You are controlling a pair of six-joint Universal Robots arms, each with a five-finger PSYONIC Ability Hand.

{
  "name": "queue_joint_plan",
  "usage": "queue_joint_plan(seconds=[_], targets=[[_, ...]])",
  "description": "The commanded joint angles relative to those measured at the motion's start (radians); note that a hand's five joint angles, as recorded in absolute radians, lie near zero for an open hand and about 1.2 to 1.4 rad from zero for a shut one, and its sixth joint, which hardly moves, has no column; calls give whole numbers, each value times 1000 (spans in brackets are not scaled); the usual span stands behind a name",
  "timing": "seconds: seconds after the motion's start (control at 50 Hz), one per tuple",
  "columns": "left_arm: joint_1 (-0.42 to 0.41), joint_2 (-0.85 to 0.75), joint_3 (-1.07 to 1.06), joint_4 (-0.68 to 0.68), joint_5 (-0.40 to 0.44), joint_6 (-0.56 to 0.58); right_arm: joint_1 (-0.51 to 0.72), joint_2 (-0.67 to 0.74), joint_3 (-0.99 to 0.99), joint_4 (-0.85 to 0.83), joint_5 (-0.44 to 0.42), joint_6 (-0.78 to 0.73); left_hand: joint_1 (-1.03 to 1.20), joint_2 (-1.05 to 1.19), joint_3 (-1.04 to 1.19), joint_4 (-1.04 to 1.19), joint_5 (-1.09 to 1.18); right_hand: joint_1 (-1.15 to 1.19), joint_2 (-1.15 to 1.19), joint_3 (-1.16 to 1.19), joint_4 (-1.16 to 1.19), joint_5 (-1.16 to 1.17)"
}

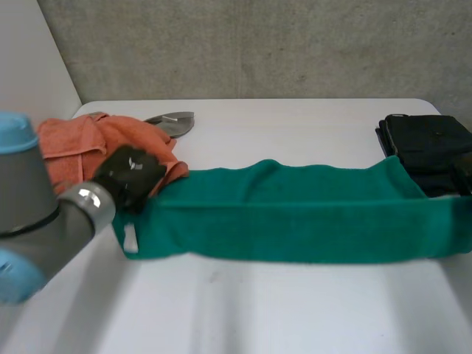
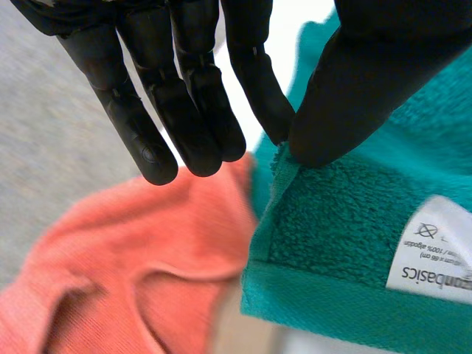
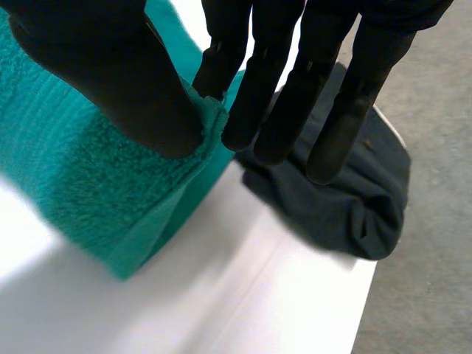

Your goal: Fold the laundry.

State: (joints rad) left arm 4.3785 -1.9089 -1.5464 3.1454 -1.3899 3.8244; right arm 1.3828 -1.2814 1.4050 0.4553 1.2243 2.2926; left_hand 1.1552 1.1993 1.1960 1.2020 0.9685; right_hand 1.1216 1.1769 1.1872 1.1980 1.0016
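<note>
Left hand [image 2: 177,81]: thumb and one finger pinch the green towel [image 2: 332,221] at an end corner; the other fingers reach out straight beside the pinch
Near the left thumb: a white care label [image 2: 435,251] on the towel
Beyond the left fingertips: an orange cloth [image 2: 133,258], crumpled, touching the towel's edge; past it a grey item [image 1: 173,122], too unclear to name
Right hand [image 3: 295,74]: thumb and one finger pinch the towel's opposite end corner; remaining fingers straight
Beyond the right fingertips: a black cloth [image 3: 346,192], bunched, touching the towel
Towel: folded into a long band; spans the white table [image 3: 243,295] from one pinch to the other
</note>
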Motion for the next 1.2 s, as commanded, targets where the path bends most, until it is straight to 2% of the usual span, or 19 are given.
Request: queue_joint_plan(seconds=[0.02,0.12,0.26,0.38,0.4,0.42,0.44,0.46,0.56,0.66,0.8,0.92,1.04,1.16,1.2], targets=[[-11,-166,301,111,3,-9,151,140,-190,-144,162,74,241,197,200,194,253,275,219,209,198,220],[-17,-337,494,116,9,-9,200,209,-239,-280,214,84,241,197,200,194,253,275,219,209,198,220],[-50,-512,614,120,11,-9,249,361,-293,-466,268,88,241,197,200,194,253,275,219,209,198,220],[-62,-613,698,185,9,-11,262,474,-369,-570,308,84,241,197,200,194,253,275,219,209,198,220],[-65,-622,710,198,9,-11,263,484,-379,-581,314,84,241,197,200,194,253,-44,-99,-110,-120,-99],[-70,-631,726,220,3,-9,265,493,-388,-593,323,85,-273,-317,-314,-320,-261,-480,-536,-546,-557,-535],[-73,-634,733,232,-3,-9,268,502,-397,-604,337,85,-673,-718,-714,-720,-661,-883,-938,-948,-959,-937],[-76,-633,738,243,-5,-11,272,507,-408,-622,363,87,-981,-1025,-1021,-1027,-969,-947,-1002,-1013,-1023,-1002],[-94,-612,727,301,-29,-46,298,447,-396,-653,397,99,-981,-1025,-1021,-1027,-969,-947,-1002,-1013,-1023,-1002],[-100,-431,588,298,-67,-155,299,300,-295,-607,385,120,-981,-1025,-1021,-1027,-969,-947,-1002,-1013,-1023,-1002],[-100,-228,341,301,-64,-227,276,113,-81,-385,224,140,-981,-1025,-1021,-1027,-969,-931,-986,-997,-1008,-986],[-93,-157,172,300,-60,-235,147,66,99,-241,127,153,-942,-986,-982,-988,-930,-676,-731,-741,-752,-730],[-91,-157,77,297,-52,-239,96,74,224,-340,43,137,-947,-992,-988,-994,-935,-664,-719,-729,-740,-718],[-93,-160,48,298,-40,-241,58,92,287,-497,9,136,-956,-1000,-997,-1003,-944,-623,-678,-688,-699,-677],[-93,-160,49,300,-38,-243,58,140,286,-552,-3,136,-956,-1001,-997,-1003,-944,-585,-640,-650,-661,-639]])
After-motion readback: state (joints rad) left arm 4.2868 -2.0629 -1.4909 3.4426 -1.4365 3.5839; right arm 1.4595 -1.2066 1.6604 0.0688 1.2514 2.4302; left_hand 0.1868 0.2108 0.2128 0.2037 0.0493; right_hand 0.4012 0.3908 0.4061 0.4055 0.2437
